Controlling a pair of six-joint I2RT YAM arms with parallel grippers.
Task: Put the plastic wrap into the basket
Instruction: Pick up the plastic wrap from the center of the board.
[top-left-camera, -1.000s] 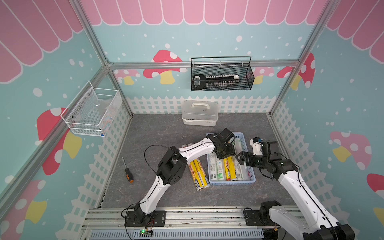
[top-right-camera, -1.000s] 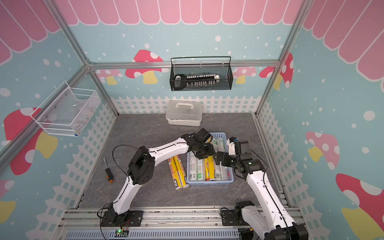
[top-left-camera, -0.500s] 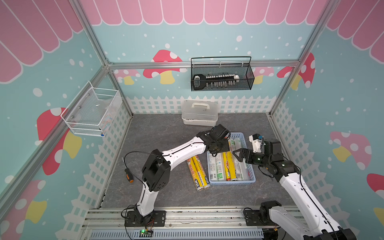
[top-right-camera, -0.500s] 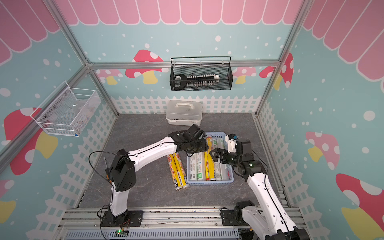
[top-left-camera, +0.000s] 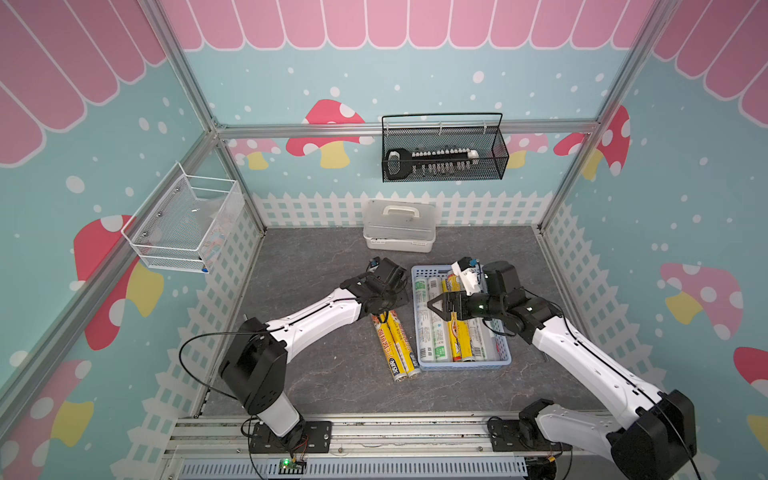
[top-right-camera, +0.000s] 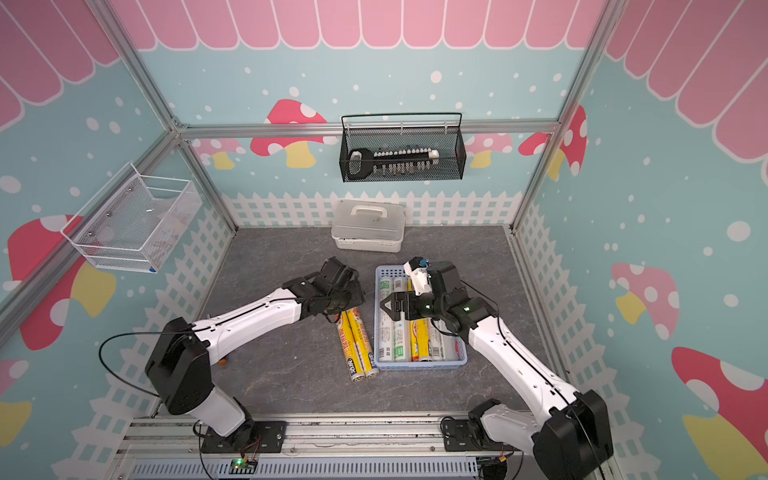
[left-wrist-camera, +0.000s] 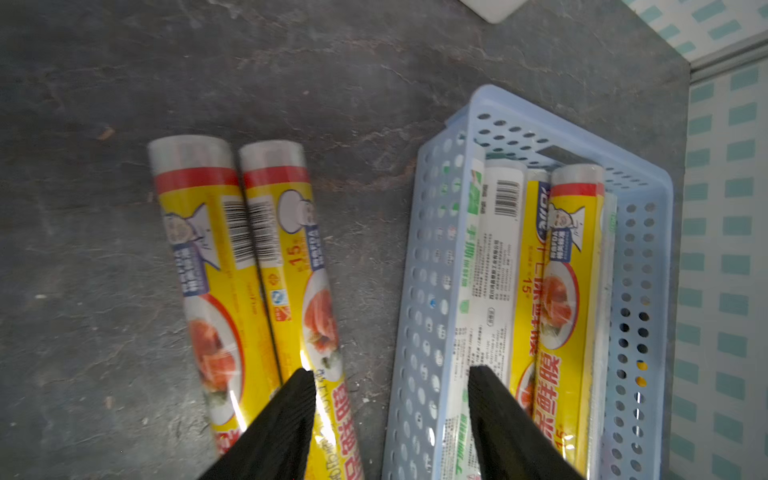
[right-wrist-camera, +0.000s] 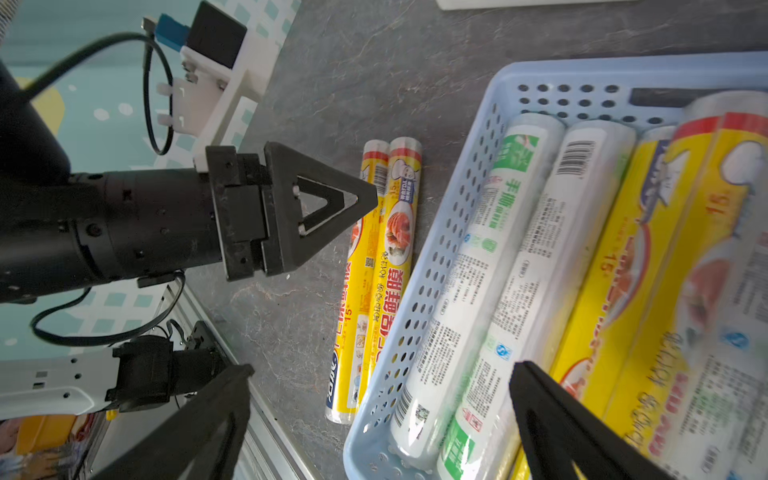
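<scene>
- Two yellow rolls (top-left-camera: 398, 347) lie on the bench (top-left-camera: 332, 374), side by side and touching. They sit just beside the basket (top-left-camera: 465, 366), at its 9 o'clock in both top views.
- The rest of the wrap is packed lengthwise inside the basket.
- The left arm (top-left-camera: 316, 316) is over the 12 o'clock part of that pair, its jaws spread and empty.
- In the left wrist view, one tip lines up over the roll nearer the basket (left-wrist-camera: 291, 266) and the other over the basket's edge.
- The right arm (top-left-camera: 582, 357) hangs above the basket, jaws spread wide, holding nothing.
- To do this well, I'd shift the left jaws toward 9 o'clock so both tips straddle the basket-side roll alone, clear of the wall.
- Grip nearer mid-length if reach allows, since a long roll pinched at one end will likely droop and swing.
- Lift clear of the rim, keep the roll parallel to those inside, and set it on top.
</scene>
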